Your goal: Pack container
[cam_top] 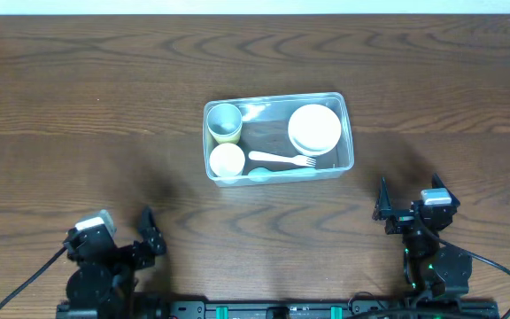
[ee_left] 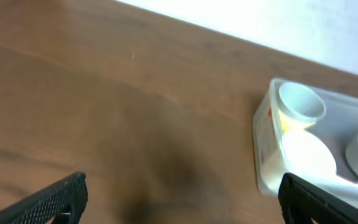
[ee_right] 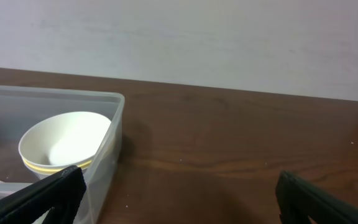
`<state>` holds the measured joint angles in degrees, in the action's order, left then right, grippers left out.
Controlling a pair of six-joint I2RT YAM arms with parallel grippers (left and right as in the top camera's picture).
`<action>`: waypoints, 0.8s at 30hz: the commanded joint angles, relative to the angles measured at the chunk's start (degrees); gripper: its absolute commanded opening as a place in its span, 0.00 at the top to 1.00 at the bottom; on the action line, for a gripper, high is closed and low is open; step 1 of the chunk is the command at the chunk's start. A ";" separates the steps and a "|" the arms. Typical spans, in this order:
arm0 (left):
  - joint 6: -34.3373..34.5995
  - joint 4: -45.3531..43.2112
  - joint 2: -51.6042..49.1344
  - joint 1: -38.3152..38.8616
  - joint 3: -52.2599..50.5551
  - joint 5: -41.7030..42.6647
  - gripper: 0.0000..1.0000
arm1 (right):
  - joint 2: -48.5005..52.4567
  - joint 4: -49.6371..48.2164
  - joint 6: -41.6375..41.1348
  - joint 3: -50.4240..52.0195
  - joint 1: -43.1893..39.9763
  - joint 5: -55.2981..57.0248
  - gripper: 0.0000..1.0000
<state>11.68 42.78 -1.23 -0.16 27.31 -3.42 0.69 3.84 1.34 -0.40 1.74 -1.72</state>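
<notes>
The clear rectangular container (cam_top: 273, 98) sits mid-table. Inside it are a green cup (cam_top: 226, 122), a pale cup (cam_top: 227, 160), stacked white bowls (cam_top: 314, 128), a cream fork (cam_top: 282, 159) and a teal spoon (cam_top: 277, 174). My left gripper (cam_top: 151, 233) is moving above the table near the front left edge, open and empty, well short of the container. Over on the front right, my right gripper (cam_top: 407, 193) is likewise open and empty. The left wrist view has the container (ee_left: 266, 143) off to the right of my open left gripper (ee_left: 182, 199). Beside my open right gripper (ee_right: 179, 199), the container's wall (ee_right: 107, 162) and the bowls (ee_right: 64, 140) are at left.
The dark wooden table (cam_top: 78, 106) stretches bare to the left, right and behind the container. A pale wall (ee_right: 229, 43) rises beyond the table's far edge. Both arm bases stand along the front edge.
</notes>
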 commanded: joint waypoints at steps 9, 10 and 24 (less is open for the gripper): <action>-1.09 -35.58 1.11 -0.90 -19.43 -0.04 0.02 | -0.26 0.28 0.87 0.09 0.11 0.20 0.01; -1.09 -38.32 1.11 -0.90 -20.59 -0.04 0.02 | -0.26 0.26 0.90 0.09 0.11 0.20 0.01; -0.57 -38.75 1.14 -0.66 -27.08 4.59 0.02 | -0.26 0.26 0.90 0.09 0.11 0.20 0.01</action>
<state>11.57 1.23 -0.58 -0.71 0.95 0.08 0.69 3.84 1.56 -0.40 1.74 -1.69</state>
